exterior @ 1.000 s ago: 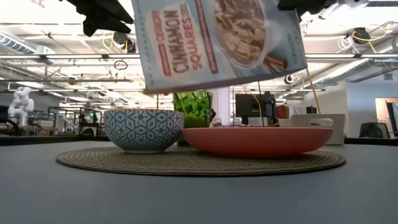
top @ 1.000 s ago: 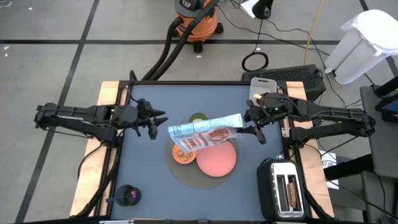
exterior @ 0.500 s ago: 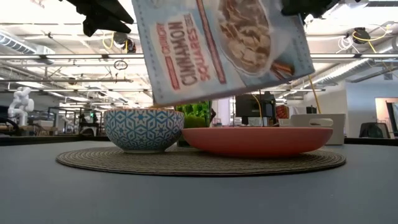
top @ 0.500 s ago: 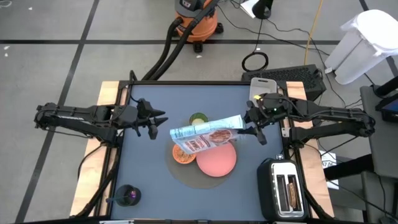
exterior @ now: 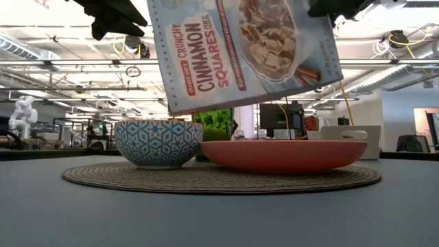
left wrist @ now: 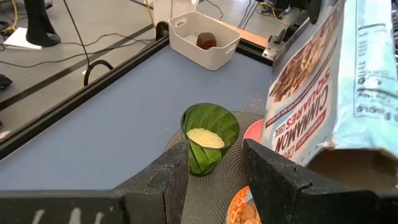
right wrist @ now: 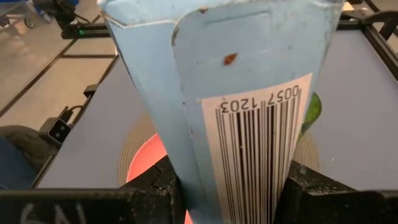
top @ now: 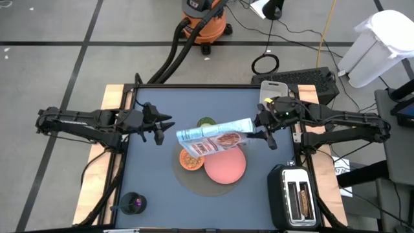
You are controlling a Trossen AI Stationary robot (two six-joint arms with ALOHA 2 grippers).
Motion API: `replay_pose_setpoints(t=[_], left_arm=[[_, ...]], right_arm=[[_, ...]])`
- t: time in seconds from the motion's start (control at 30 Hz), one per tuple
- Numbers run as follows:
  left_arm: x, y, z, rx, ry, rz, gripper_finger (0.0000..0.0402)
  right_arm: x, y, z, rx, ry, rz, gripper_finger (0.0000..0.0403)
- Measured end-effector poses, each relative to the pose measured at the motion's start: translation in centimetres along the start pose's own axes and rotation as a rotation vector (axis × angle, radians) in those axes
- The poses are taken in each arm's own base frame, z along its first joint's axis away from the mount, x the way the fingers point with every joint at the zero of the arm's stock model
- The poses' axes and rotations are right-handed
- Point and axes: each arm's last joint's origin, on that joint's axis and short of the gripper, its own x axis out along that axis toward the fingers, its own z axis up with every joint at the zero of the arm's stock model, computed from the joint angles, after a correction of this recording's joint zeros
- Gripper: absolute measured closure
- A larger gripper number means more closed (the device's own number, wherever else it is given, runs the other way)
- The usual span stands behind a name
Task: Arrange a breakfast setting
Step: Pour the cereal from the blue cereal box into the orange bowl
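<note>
My right gripper (top: 257, 134) is shut on the blue cereal box (top: 213, 139), which hangs tilted above the round woven mat (top: 194, 184). The box's open end (left wrist: 348, 165) is over the small bowl (top: 190, 162), orange inside and blue-patterned outside (exterior: 158, 144). The pink plate (top: 226, 167) sits on the mat beside the bowl. The green cup (left wrist: 208, 134) stands at the mat's far edge. My left gripper (top: 160, 129) is open and empty, left of the box, above the table. The dark-red fruit (left wrist: 206, 40) lies in a white bin. My right gripper pinches the box's closed bottom end, the barcode end (right wrist: 249, 155), between its two fingers (right wrist: 160, 186). The fingers come from the table's right side. The box is lifted clear and slants down to the left, with its open end lowest, above the bowl.
A toaster (top: 294, 197) with brown toast in its slots stands at the near right. The white bin (top: 273, 89) is at the far right corner. A dark holder with a purple item (top: 132, 203) stands at the near left. Bare table lies at the far left.
The box has tipped a little steeper in my right gripper, and its open end has dropped slightly toward the bowl. The bottom end has stayed in the fingers.
</note>
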Motion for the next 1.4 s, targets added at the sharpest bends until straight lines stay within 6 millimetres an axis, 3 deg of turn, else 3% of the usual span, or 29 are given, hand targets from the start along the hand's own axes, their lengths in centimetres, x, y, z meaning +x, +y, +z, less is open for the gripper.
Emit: replay_pose_setpoints(t=[1.03,1.2,1.4], left_arm=[[0.0,-0.01,0.0,-0.019,0.0,0.0,0.0245],[0.0,-0.01,0.0,-0.02,0.0,0.0,0.0245],[0.0,0.0,0.0,-0.022,0.0,0.0,0.0245]], right_arm=[[0.08,-0.02,-0.24,0.004,0.024,0.001,0.0259],[0.02,-0.01,0.35,-0.016,-0.037,0.003,0.0259],[0.06,-0.01,-0.24,0.004,0.023,0.001,0.0259]])
